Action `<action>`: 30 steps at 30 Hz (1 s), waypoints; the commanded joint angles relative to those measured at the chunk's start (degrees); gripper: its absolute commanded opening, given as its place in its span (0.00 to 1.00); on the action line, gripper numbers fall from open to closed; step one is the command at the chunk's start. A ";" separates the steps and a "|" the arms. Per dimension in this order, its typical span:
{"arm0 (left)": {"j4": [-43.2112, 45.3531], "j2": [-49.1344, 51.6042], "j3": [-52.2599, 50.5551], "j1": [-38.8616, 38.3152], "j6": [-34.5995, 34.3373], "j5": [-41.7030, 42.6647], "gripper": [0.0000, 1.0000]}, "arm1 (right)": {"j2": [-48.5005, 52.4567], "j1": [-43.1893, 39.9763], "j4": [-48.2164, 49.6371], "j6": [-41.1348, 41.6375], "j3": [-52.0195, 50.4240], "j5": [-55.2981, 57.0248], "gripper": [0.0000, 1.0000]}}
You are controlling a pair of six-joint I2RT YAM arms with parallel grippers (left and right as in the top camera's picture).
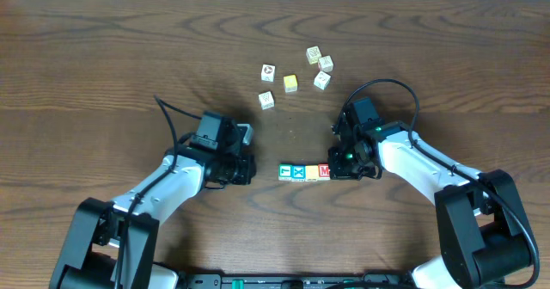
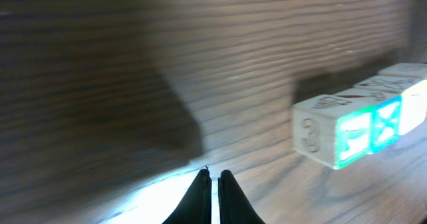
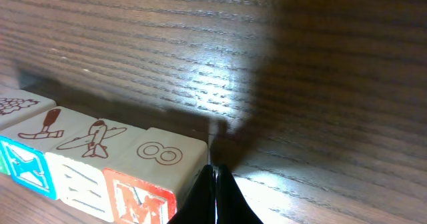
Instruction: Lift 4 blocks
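Evidently nothing is being lifted yet: the four blocks [image 1: 304, 172] are sitting in a touching row on the table [image 1: 86, 65], midway along it, toward its near edge.
The left jaws, pressed together and empty, are hovering near the teal-green block [image 1: 285, 172] with a gap showing. The right jaws, also pressed together and empty, are standing just beside the red M block [image 1: 323, 172]. A squeeze from both ends seems to be coming, and all four are waiting to be raised.

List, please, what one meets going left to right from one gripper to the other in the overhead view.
left gripper → teal-green block → blue X block → yellow-orange block → red M block → right gripper
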 commanded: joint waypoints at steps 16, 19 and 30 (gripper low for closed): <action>5.31 0.17 -0.48 -7.63 -3.96 0.15 0.08 | 0.59 1.25 0.79 0.37 -0.37 1.18 0.01; 5.31 0.17 -0.48 -7.63 -3.98 0.13 0.08 | 0.59 1.27 0.81 0.42 -0.35 2.99 0.01; 5.29 0.17 -0.50 -7.63 -5.66 -1.81 0.08 | -0.15 1.27 -0.94 1.05 -0.17 4.61 0.01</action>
